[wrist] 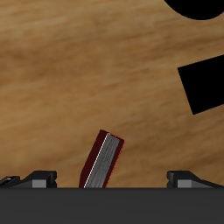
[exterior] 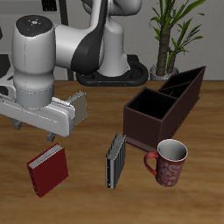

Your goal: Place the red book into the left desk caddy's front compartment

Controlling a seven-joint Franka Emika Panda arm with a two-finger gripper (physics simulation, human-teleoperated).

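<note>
The red book (exterior: pixel 46 169) stands upright on the wooden table near its front edge, dark red cover facing sideways and white page edges showing. In the wrist view the red book (wrist: pixel 103 160) appears tilted, just ahead of the fingers. My gripper (exterior: pixel 33 131) hangs open above and slightly behind the book, holding nothing. Both fingertips (wrist: pixel 39 178) show in the wrist view, spread wide apart around the open gripper (wrist: pixel 114 178). The left desk caddy (exterior: pixel 162 127), dark brown with open-topped compartments, stands across the table from the book, its front compartment empty.
A grey book (exterior: pixel 115 160) stands on edge between the red book and the caddy. A red patterned mug (exterior: pixel 169 163) sits in front of the caddy. A potted plant (exterior: pixel 171 35) stands behind the table.
</note>
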